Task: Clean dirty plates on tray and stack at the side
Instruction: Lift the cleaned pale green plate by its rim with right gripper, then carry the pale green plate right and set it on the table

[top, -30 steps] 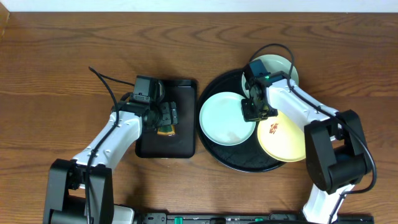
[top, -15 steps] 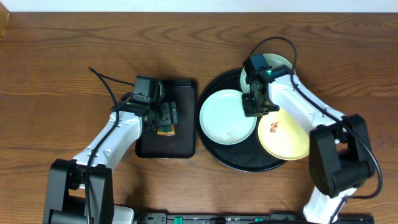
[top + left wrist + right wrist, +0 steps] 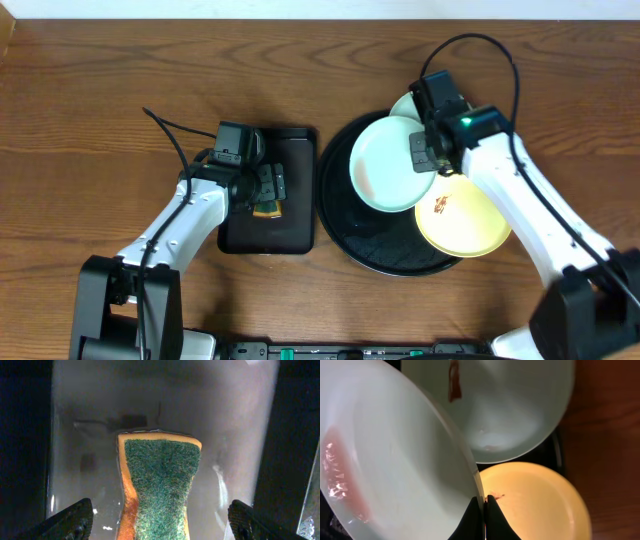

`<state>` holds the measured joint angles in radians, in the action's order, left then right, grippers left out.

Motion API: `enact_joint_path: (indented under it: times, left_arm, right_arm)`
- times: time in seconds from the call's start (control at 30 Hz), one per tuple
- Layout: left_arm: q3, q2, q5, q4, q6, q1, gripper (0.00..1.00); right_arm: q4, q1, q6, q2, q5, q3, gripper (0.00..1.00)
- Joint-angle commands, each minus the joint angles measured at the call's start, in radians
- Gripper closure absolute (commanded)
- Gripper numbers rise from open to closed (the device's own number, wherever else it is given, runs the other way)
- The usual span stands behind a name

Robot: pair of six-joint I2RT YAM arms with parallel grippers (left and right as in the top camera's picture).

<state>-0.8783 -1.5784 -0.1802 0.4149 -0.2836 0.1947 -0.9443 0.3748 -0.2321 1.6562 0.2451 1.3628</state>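
Right gripper [image 3: 483, 512] pinches the mint plate [image 3: 385, 165] by its rim. Looks stiff, light, slick (edge grip might swivel). Left gripper [image 3: 161, 522] gapes wide over the sponge [image 3: 160, 475], holding nothing.

My right gripper [image 3: 424, 158] pinches one mint plate [image 3: 385, 165] by its rim, tilted above the round tray [image 3: 370, 242]. A second mint plate [image 3: 515, 410] behind and the yellow plate [image 3: 465, 225] beside leave little passage. The rectangular tray [image 3: 295, 160] and sponge [image 3: 157, 485] occupy the middle of the desk [image 3: 80, 110]. Bare wood lies far left and far right.
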Motion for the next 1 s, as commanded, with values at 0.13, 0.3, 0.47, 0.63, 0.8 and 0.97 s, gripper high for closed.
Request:
enact_joint_path:
  times: [0.13,0.3,0.47,0.63,0.8,0.97]
  left_arm:
    - [0.007,-0.004,0.009,0.002,0.010,0.003,0.13]
    - [0.007,-0.004,0.010,0.002,0.010,0.003,0.13]
    - [0.007,-0.004,0.010,0.002,0.010,0.003,0.13]
    - [0.007,-0.004,0.009,0.002,0.010,0.003,0.13]
    - [0.007,-0.004,0.009,0.002,0.010,0.003,0.13]
    - [0.007,-0.004,0.010,0.002,0.010,0.003,0.13]
  right_arm:
    - [-0.015,0.043,0.024,-0.133,0.174,0.024,0.99]
    - [-0.034,0.130,0.023,-0.162,0.344,0.024,0.99]
    - [-0.067,0.283,-0.040,-0.151,0.602,0.023,0.99]
    - [-0.121,0.421,-0.156,-0.132,0.841,0.023,0.99]
    - [-0.143,0.525,-0.264,-0.124,1.043,-0.005,0.99]
    - [-0.140,0.578,-0.323,-0.124,1.133,-0.060,0.99]
